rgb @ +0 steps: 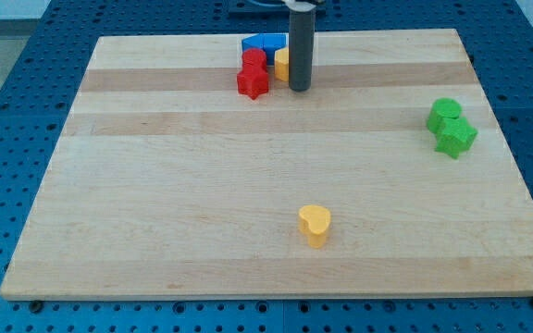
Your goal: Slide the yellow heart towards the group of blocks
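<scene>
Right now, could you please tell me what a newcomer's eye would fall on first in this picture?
A lone yellow heart block sits near the view's bottom centre of the wooden board. At the top, my tip stands beside a red, blue and yellow cluster. Two touching green blocks sit at the right.

My rod [300, 46] is a plain, straight cylinder, dark grey to near black, with a smooth matte skin and a faint lighter sheen running down its length. It keeps the same thickness all the way. My tip [300, 89] ends flat and blunt, the same dark colour as the rest. At the top edge of the view a short, lighter grey band caps the rod; its details are cut off. I can make out no screws or markings.
</scene>
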